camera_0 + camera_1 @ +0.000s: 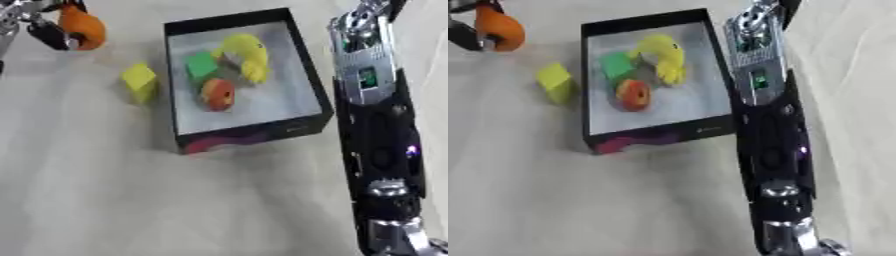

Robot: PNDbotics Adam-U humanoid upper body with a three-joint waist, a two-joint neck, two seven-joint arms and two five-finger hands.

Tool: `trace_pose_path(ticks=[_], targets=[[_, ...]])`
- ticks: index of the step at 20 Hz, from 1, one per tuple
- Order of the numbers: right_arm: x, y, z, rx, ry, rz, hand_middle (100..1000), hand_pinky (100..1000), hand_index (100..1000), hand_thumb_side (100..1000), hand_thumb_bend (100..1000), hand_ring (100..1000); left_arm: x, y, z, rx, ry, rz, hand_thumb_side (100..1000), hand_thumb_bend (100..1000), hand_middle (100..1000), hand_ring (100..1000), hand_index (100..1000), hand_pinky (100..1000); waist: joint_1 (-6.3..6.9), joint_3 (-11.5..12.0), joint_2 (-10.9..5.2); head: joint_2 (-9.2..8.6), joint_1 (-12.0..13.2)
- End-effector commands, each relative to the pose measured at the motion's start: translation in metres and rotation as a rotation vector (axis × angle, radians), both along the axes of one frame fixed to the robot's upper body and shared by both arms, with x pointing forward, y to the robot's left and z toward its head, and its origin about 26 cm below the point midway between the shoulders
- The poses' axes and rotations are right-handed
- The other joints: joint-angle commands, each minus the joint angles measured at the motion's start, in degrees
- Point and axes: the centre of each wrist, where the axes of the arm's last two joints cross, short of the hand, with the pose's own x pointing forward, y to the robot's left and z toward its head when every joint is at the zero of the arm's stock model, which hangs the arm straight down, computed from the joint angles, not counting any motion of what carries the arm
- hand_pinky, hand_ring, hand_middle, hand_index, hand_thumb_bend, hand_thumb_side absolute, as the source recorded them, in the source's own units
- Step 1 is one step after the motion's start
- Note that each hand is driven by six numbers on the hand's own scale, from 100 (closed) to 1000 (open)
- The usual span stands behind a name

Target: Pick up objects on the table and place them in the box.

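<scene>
Pale table [105,200] carries a black box [311,90] holding a yellow banana [247,55], green block [201,65] and red-orange round piece [219,94]. Yellow block [140,81] sits just left of it. Left hand [48,31], upper left, curls around an orange object [83,26]. Right arm [376,125] crosses the right side; its hand is out of sight.

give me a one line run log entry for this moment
left hand around orange object, top left | box: banana, green block, red-orange fruit | yellow block on table
</scene>
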Motion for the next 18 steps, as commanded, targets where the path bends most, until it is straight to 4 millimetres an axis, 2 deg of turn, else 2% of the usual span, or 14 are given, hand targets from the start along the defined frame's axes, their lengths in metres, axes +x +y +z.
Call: trace_pose_path(ticks=[1,7,15,18], targets=[[-0.004,-0.002,0.01,-0.012,-0.043,-0.006,787,902,885,599,100,772,-0.011,-0.018,0.039,0.071,-0.074,-0.092,100,219,725,776,736,792,0.2,0.4,-2.72,0.31,-0.3],[-0.008,0.002,0.006,-0.02,-0.047,0.004,787,902,885,599,100,773,-0.026,-0.088,0.071,0.11,-0.117,-0.308,100,222,726,775,737,793,0.5,0.7,-3.45,0.31,-0.9],[-0.013,0.006,0.004,-0.026,-0.052,0.017,787,902,885,601,100,773,-0.05,-0.162,0.08,0.16,-0.1,-0.559,100,225,725,772,738,789,1.18,-0.7,-3.72,0.31,0.2],[-0.014,0.008,0.003,-0.025,-0.054,0.027,787,903,885,602,100,773,-0.059,-0.183,0.079,0.183,-0.076,-0.632,100,224,725,772,737,789,1.46,-1.4,-3.66,0.31,0.8]])
